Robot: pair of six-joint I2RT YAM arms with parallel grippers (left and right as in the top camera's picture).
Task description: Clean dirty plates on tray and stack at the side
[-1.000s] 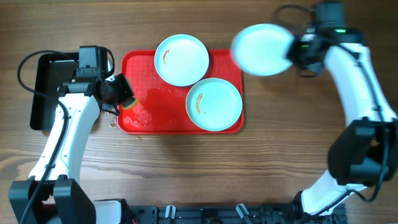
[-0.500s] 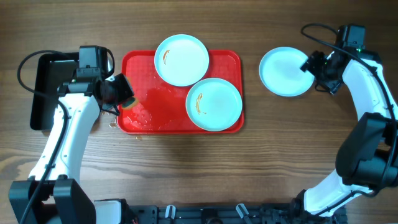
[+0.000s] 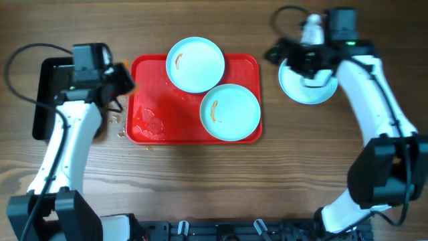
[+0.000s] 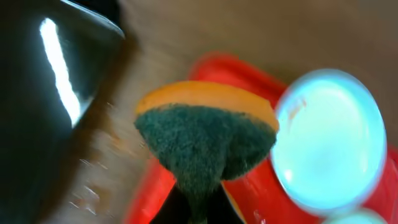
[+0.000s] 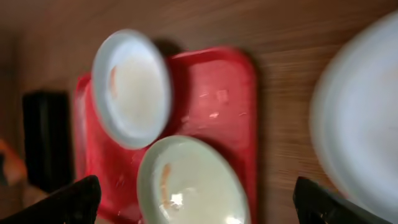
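Pale mint round plates (image 3: 231,112) on red plastic tray (image 3: 150,120): likely rigid, light, slick; grip at the rim. Left pincer (image 3: 124,80) pinches green-orange sponge (image 4: 205,134); right pincer (image 3: 304,60) spread.

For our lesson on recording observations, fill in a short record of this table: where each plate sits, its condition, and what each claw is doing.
tray: red, on the table
upper plate: over the tray's far rim, orange smear
lower plate: on the tray, orange smear
third plate: on the table right of the tray, no smear visible, partly hidden by the right arm
left claw: shut on sponge, at the tray's left edge
right claw: open, holding nothing, above the third plate's edge
black pan: left of the tray
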